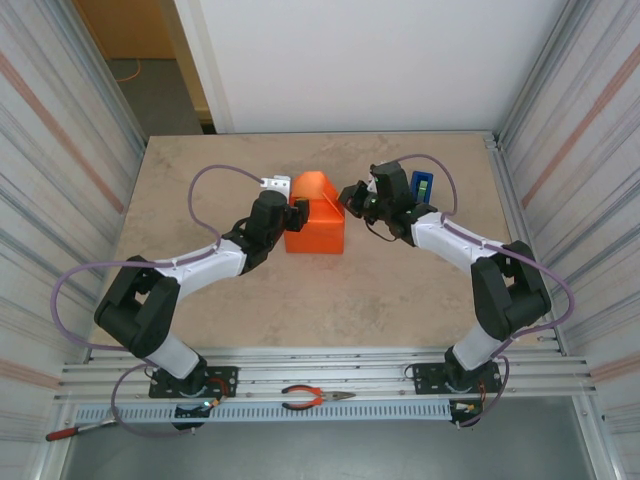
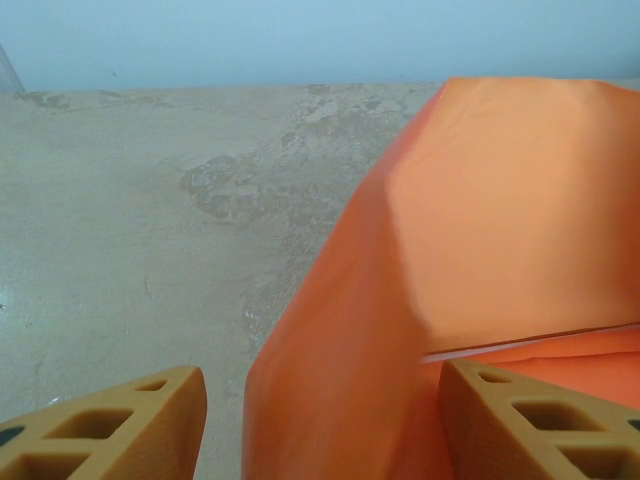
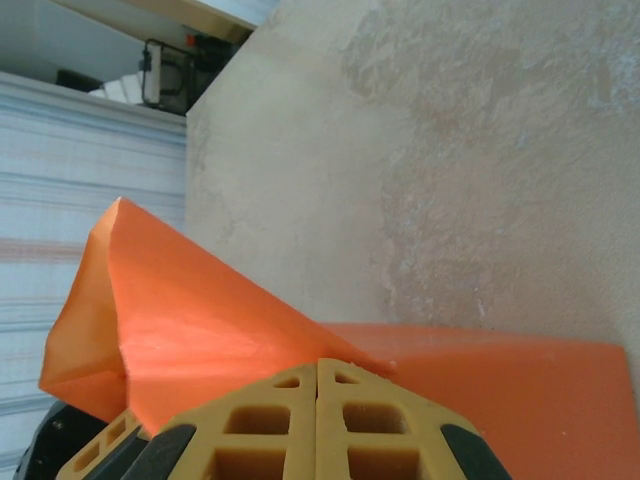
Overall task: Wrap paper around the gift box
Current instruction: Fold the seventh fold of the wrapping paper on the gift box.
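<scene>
Top external: got the gift box [image 1: 315,232] mid-table [image 1: 400,290], skinned in the paper [image 1: 314,187], with a flap tented up over its far side. Left gripper [image 1: 296,214] hard against the box's left face. Right gripper [image 1: 349,195] at the box's far-right corner, touching the flap. Blue tape dispenser [image 1: 423,185] off to the box's right, behind the right gripper. Left gripper's white camera mount just off the box's far-left corner. Pliers [image 1: 315,398] on the rail, well to the near side of the box, between the arm bases.

Left wrist: seeing fingers [image 2: 130,425] spread apart, nothing clamped. Left gripper [image 2: 322,395] straddling a rounded fold of the paper [image 2: 480,200], with one finger over bare table [image 2: 150,200] and the other against the orange.

Right wrist: seeing fingers [image 3: 270,420] pressed together. Right gripper [image 3: 318,365] tip right at a crease of the paper [image 3: 200,310], with the flap rising away from it. Can't tell whether any sheet is nipped between the pads.
</scene>
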Robot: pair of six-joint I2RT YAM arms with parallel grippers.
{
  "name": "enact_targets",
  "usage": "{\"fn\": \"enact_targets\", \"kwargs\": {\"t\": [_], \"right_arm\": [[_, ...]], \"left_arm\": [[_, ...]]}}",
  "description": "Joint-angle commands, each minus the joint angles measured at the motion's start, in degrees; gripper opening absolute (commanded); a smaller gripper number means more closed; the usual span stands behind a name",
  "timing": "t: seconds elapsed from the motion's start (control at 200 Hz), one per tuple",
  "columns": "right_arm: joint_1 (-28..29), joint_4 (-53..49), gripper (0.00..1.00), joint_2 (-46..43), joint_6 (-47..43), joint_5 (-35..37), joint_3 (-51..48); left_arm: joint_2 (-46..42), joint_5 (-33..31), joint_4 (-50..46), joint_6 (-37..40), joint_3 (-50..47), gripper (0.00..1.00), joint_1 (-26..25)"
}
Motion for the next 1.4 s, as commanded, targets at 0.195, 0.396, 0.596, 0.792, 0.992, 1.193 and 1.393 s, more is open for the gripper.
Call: {"fn": "enact_targets", "kwargs": {"t": [0.195, 0.396, 0.596, 0.792, 0.992, 1.193, 1.393], "right_arm": [[1.96, -2.44, 0.00, -0.71, -2.89, 0.91, 1.52], [3.27, -4.11, 0.00, -0.28, -4.58, 1.19, 1.27], [5.81, -9.80, 0.00, 0.07, -10.04, 4.45, 3.53], [9.78, -19.31, 0.00, 1.83, -19.23, 12.78, 6.80], [14.16, -25.59, 0.00, 5.10, -26.24, 21.05, 8.67], [15.36, -25.42, 0.00, 5.56, -26.15, 22.10, 6.79], [15.42, -24.30, 0.00, 5.60, -25.74, 21.07, 6.05]], "left_arm": [[0.96, -2.39, -3.83, 1.31, -0.14, 0.63, -0.17], [0.92, -2.38, -3.82, 1.14, -0.23, 0.63, -0.18], [0.84, -2.39, -3.97, 1.08, -0.16, 0.63, -0.18], [0.59, -2.35, -4.09, 0.90, -0.14, 0.63, -0.29], [-1.22, -0.79, -6.36, 0.63, 1.54, 0.63, -0.14], [-9.94, 10.49, -13.49, -3.79, 6.83, 0.66, 5.90], [-10.28, 24.52, -16.93, -10.89, 10.41, 0.51, 18.44]]}}
